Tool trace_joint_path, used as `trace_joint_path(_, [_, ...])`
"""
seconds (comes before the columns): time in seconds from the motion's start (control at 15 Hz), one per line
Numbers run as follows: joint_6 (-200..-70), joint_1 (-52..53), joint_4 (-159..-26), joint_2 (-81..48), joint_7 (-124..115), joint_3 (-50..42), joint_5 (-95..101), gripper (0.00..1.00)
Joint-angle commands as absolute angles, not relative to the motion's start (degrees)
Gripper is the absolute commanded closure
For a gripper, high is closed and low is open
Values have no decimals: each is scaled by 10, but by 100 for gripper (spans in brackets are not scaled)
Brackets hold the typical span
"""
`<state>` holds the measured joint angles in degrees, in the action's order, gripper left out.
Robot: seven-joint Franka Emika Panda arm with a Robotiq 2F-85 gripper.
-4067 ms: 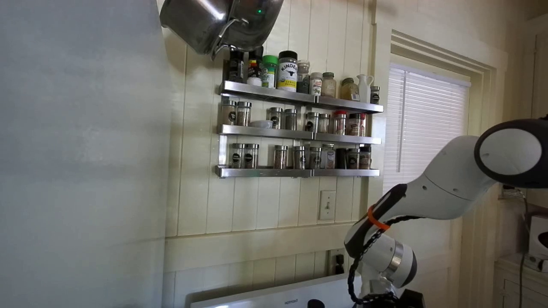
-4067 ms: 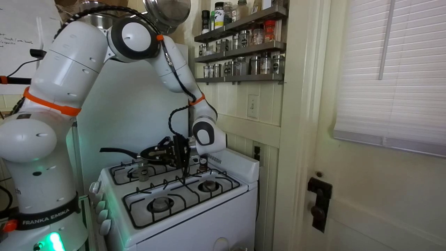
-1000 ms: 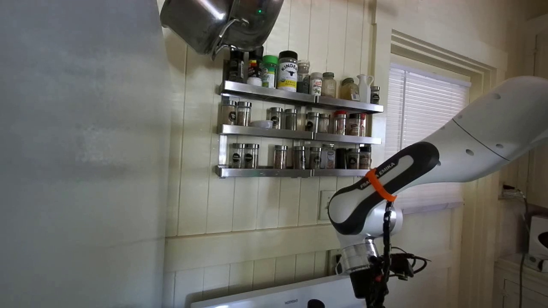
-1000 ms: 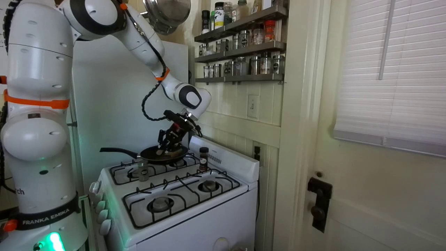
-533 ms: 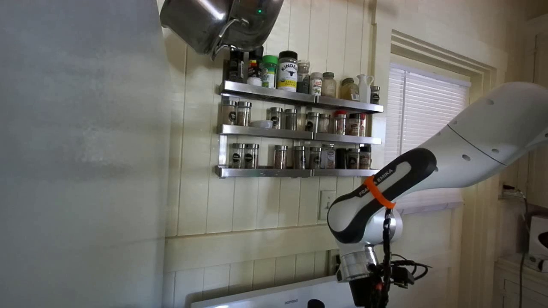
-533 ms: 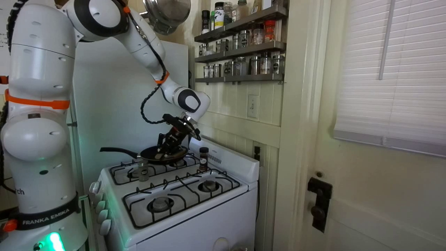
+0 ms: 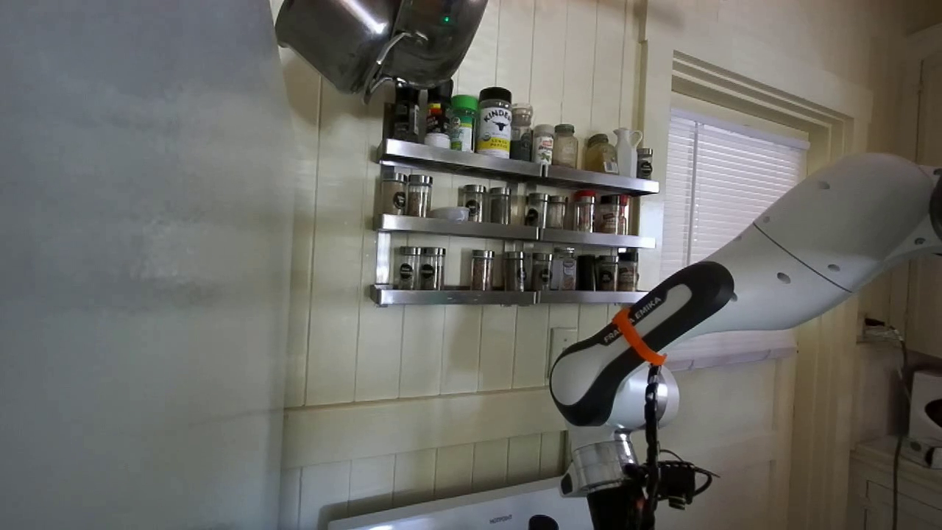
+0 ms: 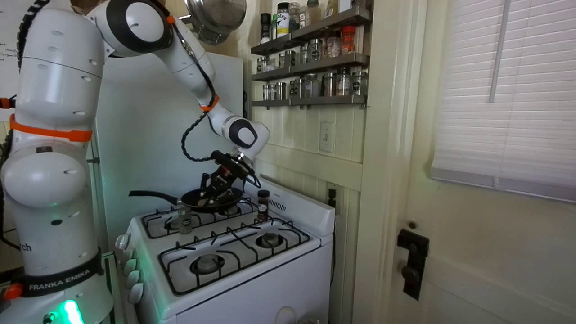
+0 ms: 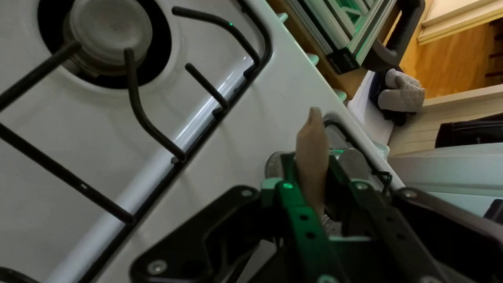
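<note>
Tan, tapered piece (image 9: 313,143), probably wood, material not confirmed. It sits right of centre in the wrist view, pinched by the gripper (image 9: 313,167), which is closed down narrow on it.

Axis: long side runs nearly vertical in that frame, narrow tip upward and beyond the fingers, lower end lost between them. So the piece lies straight ahead of the gripper, in line with the fingers, not across.

Relation judged critical: piece tip versus frying pan (image 8: 191,198). In an exterior view, left of centre, the gripper slants down and leftward, its low end overlapping the pan's dark interior; the pan handle points to frame left. Contact between tip and pan: cannot tell; pan not recognisable in the wrist view.

Neighbours: small glass jar (image 8: 185,221) just under the handle joint in the frame; dark-capped jar (image 8: 263,206) right of the pan; both on the stove (image 8: 252,283). Burner (image 9: 112,29) at upper left of the wrist view, well apart from the piece.

Single arm (image 8: 58,81) present.
</note>
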<state>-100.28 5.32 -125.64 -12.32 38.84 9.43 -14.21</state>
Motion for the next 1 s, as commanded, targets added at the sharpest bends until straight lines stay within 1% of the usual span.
trace_joint_path(0.0, [-1002, 56, -1221, -154, 415, 105, -136, 95])
trace_joint_path(0.53, [-977, 51, -1174, -192, 524, 130, -146, 95])
trace_joint_path(0.93, [-857, 36, -1205, -167, 496, 109, -150, 95])
